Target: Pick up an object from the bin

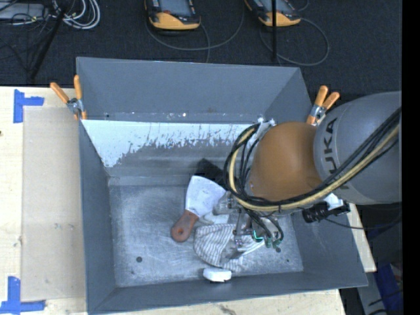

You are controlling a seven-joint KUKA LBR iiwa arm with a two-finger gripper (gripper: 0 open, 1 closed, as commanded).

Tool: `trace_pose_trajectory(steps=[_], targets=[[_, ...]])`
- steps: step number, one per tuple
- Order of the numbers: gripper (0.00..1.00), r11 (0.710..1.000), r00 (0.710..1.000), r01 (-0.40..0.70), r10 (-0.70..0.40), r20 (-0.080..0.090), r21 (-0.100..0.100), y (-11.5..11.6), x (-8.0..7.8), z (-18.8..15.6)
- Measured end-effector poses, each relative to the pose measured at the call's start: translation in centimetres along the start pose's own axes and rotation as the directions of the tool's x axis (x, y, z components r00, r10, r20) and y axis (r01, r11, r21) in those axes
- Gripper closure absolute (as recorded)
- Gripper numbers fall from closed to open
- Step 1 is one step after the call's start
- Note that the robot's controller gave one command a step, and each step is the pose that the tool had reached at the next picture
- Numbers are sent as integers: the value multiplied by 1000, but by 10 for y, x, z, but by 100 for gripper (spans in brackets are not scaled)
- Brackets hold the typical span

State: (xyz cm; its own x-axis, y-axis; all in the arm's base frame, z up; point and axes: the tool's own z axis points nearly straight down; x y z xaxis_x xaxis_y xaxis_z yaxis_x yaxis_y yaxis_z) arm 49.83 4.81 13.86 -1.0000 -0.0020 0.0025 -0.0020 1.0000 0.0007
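Note:
My gripper [237, 236] reaches down at the bin's middle right, under the orange wrist cover. It sits on the right part of a crumpled grey-and-white striped cloth [209, 243] on the bin floor. Just left of it lies a scraper [197, 205] with a brown handle and a white blade, the blade pointing towards the gripper. A small white oval piece [216, 275] lies in front of the cloth near the bin's front wall.
A black object [209, 170] lies behind the scraper's blade, partly hidden by the arm's cables. The arm and its orange cover hang over the bin's right side. The left third of the bin floor is bare grey metal.

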Motion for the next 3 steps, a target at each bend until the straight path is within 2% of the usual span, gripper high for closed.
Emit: trace_pose_trajectory(steps=[1,2,3], targets=[[100,996,996,85,-85,-6,0,3,10,64],[100,996,996,84,-84,-6,0,3,10,64],[100,999,998,55,-55,10,1,-3,5,-113]])
